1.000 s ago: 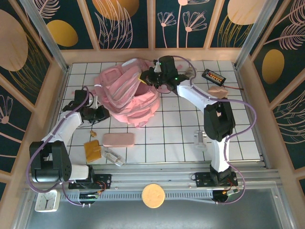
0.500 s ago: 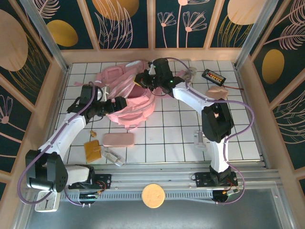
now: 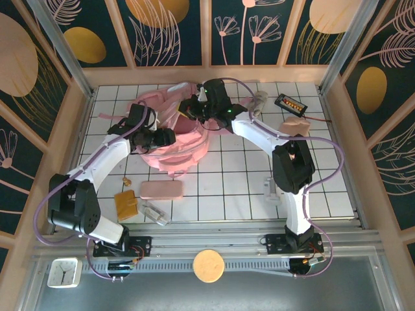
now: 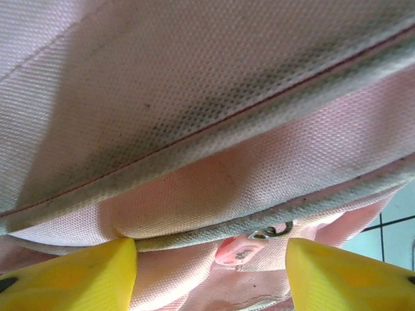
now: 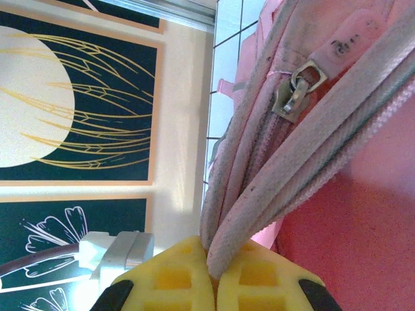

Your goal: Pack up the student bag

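The tabletop (image 3: pixel 259 175) carries the bag (image 3: pixel 178 152) in its far left part, a bunched pink heap whose long axis runs roughly from the far edge toward the arms. It sits between the two pincers, and the coming move turns on that

The right arm reaches across to the bag's far top. There the right pincer (image 3: pixel 194 107) is clamped shut on the piped rim (image 5: pixel 259 194) beside the zip, which rises straight out from between its yellow fingers. The bag's bulk lies on the near side of this pincer

The left pincer (image 3: pixel 165 137) is at the bag's left flank and points rightward into it. Its fingers stand apart with nothing pinched, and pink cloth lies just ahead of them. A grey seam (image 4: pixel 214 123) crosses the wrist view from side to side, so it lies along the line on which the fingers close, not across it. By my reading the left arm is the nearer one to the free lip. It would need to push in, or turn its wrist, before closing could catch an edge and spread the mouth against the right pincer's hold

The flat pink case (image 3: pixel 161 189) waits just on the bag's near side, closer to the left arm

The zip pull (image 5: pixel 295 91) hangs on the rim a little beyond the right fingertips
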Controlling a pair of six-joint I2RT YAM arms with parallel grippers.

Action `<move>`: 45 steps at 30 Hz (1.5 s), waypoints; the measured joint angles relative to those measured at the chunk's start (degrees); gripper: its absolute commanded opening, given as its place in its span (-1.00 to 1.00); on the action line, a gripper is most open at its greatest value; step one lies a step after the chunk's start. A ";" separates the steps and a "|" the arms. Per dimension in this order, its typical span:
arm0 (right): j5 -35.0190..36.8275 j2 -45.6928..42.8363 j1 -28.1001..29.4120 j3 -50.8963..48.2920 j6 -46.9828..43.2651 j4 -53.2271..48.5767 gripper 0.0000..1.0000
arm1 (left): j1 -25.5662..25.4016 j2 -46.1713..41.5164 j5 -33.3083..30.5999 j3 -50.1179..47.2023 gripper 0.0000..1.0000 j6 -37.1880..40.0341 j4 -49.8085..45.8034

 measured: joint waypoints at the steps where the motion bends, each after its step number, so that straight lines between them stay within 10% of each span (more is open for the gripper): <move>1: 0.02 0.24 0.00 0.26 0.00 0.00 -1.00 | 0.00 0.37 -0.22 0.11 0.17 0.07 -0.02; 23: -0.04 0.94 0.24 0.66 1.09 0.37 -1.00 | -2.84 -4.09 -0.61 0.96 0.32 -4.90 -1.60; 45: 0.28 1.16 0.28 0.66 1.51 0.55 -1.00 | -2.95 4.26 -2.29 1.77 -0.23 -4.66 -0.26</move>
